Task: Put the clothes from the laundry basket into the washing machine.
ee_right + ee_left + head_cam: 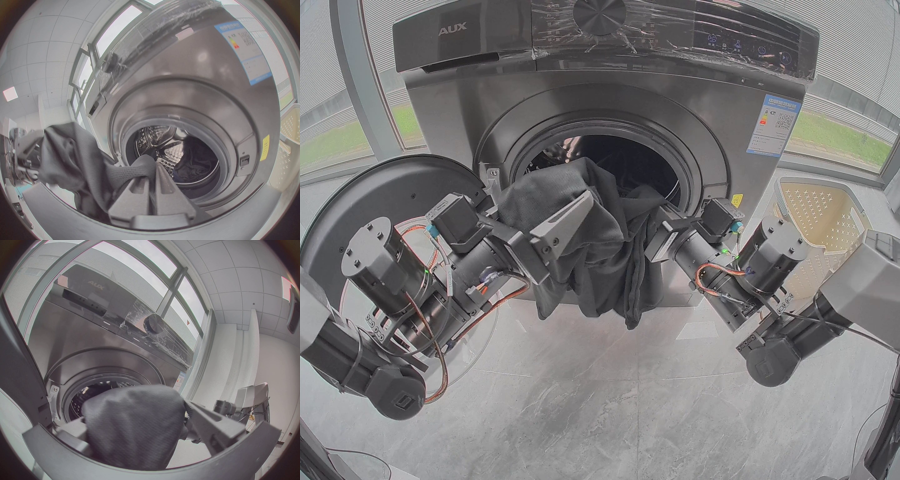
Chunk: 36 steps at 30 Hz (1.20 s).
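- While the right hand [153, 171] has its fingers nearly together, pinching a fold of the dark grey garment [600, 250], the left hand [137, 427] stands wide, with the cloth bunched between its spread fingers and draped over them.
- The garment hangs between the two hands, right in front of the open mouth of the washing machine [687, 119]. Its upper part lies at the edge of the drum [637, 162], and its lower part sags down the machine's front, above the floor [581, 387].
- More dark clothing [197, 162] already lies inside the drum.
- The door [381, 187] stands swung open beside the left arm, and the laundry basket [825, 219] sits beside the machine, behind the right arm.
- Risk: if the left hand has no firm hold on the cloth, a push forward could let the bundle slide off and drop to the floor.
- Risk: the hanging lower part could snag on the rim of the opening or stay outside the drum if the hands let go too early.
- Hard to tell: whether the left fingers press the cloth at all, since the bundle covers their inner faces.
- The right arm cuts off the basket's lower part, so I cannot tell whether any clothes remain in it.
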### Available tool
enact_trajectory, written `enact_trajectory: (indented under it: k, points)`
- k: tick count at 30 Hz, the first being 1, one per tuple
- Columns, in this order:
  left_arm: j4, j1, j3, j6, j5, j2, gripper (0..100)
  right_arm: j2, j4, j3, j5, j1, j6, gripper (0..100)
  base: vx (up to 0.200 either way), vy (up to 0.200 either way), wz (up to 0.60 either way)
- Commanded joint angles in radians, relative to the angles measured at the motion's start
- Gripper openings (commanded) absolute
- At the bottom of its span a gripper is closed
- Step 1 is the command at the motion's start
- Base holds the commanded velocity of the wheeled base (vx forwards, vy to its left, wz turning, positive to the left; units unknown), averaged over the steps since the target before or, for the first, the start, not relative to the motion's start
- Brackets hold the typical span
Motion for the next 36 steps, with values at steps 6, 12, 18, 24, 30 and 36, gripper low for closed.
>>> enact_trajectory:
  k: [6,12,18,24,30,36]
  points:
    - [-0.001,0.019,0.01,0.001,0.009,0.06,100,-0.12,0.0,0.051,0.0,0.001,0.001,0,0.0,0.0,0.0]
    - [-0.002,0.042,0.014,0.004,0.009,0.111,100,-0.152,0.0,0.065,0.0,0.001,0.001,0,0.0,0.0,0.0]
    - [-0.004,0.06,0.044,0.007,0.0,0.195,100,-0.162,0.002,0.062,0.002,-0.004,-0.001,0,0.0,0.0,0.0]
    - [-0.004,0.062,0.057,0.011,0.002,0.273,100,-0.162,0.002,0.057,0.002,-0.012,0.002,0,0.0,0.0,0.0]
    - [-0.005,0.057,0.064,0.005,-0.012,0.295,100,-0.161,0.0,0.057,0.002,-0.01,0.002,0,0.0,0.0,0.0]
    - [-0.007,0.044,0.093,0.011,-0.015,0.298,100,-0.161,0.0,0.054,0.002,-0.012,0.002,0,0.0,0.0,0.0]
